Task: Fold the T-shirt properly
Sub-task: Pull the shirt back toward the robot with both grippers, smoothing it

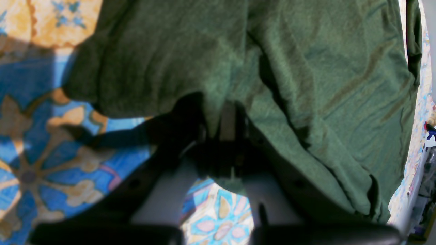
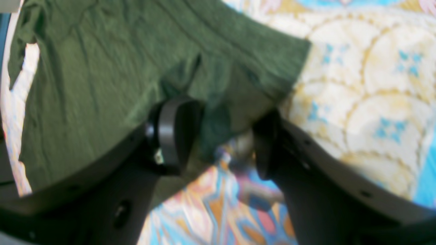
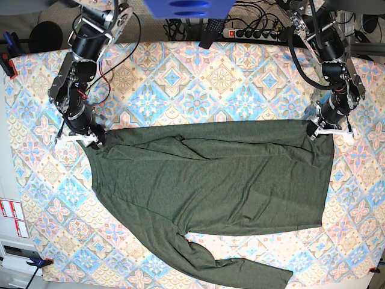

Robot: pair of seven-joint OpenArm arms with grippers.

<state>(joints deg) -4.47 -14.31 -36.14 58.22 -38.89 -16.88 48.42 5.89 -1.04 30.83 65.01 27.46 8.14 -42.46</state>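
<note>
The dark olive-green T-shirt [image 3: 210, 180] lies spread across the patterned table, one long sleeve [image 3: 240, 268] trailing toward the front edge. My left gripper [image 3: 317, 128], on the right of the base view, is at the shirt's upper right corner. In the left wrist view it [image 1: 221, 132] is shut on a pinch of the cloth [image 1: 306, 68]. My right gripper [image 3: 93, 140] is at the upper left corner. In the right wrist view it [image 2: 223, 139] is open, with a fold of the shirt's edge [image 2: 102, 68] hanging between its spread fingers [image 2: 173, 132].
The table is covered by a blue, orange and cream tiled-pattern cloth [image 3: 198, 84]. A power strip with cables [image 3: 252, 31] lies along the back edge. A blue object [image 3: 186, 7] sits above the back middle. Clamps [image 3: 6, 60] grip the left edge.
</note>
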